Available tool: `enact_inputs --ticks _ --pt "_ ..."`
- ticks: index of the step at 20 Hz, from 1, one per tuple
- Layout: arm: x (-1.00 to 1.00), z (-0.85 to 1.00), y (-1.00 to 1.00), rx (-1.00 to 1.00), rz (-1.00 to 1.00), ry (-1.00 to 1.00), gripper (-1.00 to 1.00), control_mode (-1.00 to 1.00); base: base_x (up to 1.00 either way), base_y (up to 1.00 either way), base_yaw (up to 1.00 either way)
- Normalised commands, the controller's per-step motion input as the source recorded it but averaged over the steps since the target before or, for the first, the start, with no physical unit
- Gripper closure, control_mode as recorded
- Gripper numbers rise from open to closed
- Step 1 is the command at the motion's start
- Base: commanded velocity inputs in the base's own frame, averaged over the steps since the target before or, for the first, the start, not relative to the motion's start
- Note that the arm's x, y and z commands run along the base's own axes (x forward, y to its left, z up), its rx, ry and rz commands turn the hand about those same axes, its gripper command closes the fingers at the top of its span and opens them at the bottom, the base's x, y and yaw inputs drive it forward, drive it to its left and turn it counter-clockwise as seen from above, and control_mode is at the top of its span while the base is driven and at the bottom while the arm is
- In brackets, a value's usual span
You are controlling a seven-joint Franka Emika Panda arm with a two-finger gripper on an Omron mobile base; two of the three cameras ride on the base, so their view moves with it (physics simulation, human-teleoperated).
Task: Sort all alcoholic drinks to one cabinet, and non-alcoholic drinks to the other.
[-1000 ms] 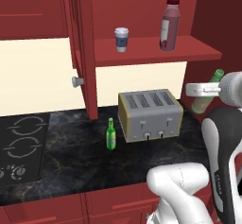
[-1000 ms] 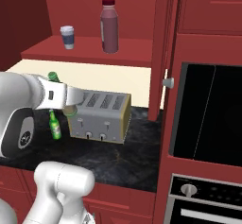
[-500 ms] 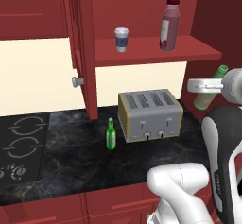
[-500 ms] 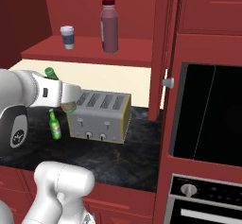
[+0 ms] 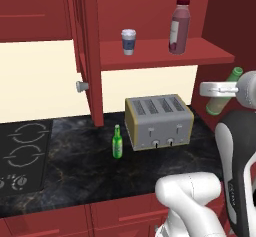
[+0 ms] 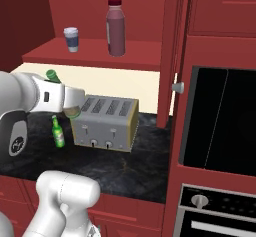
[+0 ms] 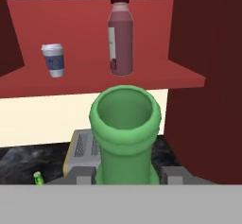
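Note:
My gripper [image 5: 219, 89] is shut on the paler olive bottle [image 5: 223, 95], held tilted above the counter to the right of the toaster, below the open cabinet's shelf. In the hand view its green neck [image 7: 125, 138] rises between my fingertips [image 7: 84, 177]. The right base view shows the same bottle [image 6: 52, 75] in the gripper [image 6: 68, 100]. The bright green bottle [image 5: 117, 142] [image 6: 58, 132] stands upright on the counter left of the toaster. The maroon juice bottle [image 5: 179, 27] [image 7: 120, 36] and the white lidded cup [image 5: 128, 42] [image 7: 54, 60] stand on the shelf.
A silver toaster [image 5: 158, 121] [image 6: 105, 123] sits on the dark counter under the shelf. The open cabinet door [image 5: 85, 56] [image 6: 167, 56] juts out beside the shelf. A cooktop [image 5: 22, 151] lies at the left and a wall oven [image 6: 220, 121] stands at the right.
The gripper has lifted the olive bottle slightly. The other drinks have not moved.

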Motion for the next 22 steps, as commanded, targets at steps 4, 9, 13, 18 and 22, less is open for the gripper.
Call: enact_inputs --ticks 4,9,13,18,22 --pt "0.00 0.00 0.00 0.00 0.00 0.00 1.00 1.00 0.00 0.00 0.00" --pt "0.00 0.00 0.00 0.00 0.00 0.00 1.00 1.00 -0.16 0.00 0.00" --pt "0.00 0.00 0.00 0.00 0.00 0.00 1.00 1.00 -0.44 0.00 -0.02" --pt "0.00 0.00 0.00 0.00 0.00 0.00 1.00 1.00 -0.54 -0.01 -0.06" --pt "0.00 0.00 0.00 0.00 0.00 0.00 1.00 1.00 -0.62 -0.04 -0.08"
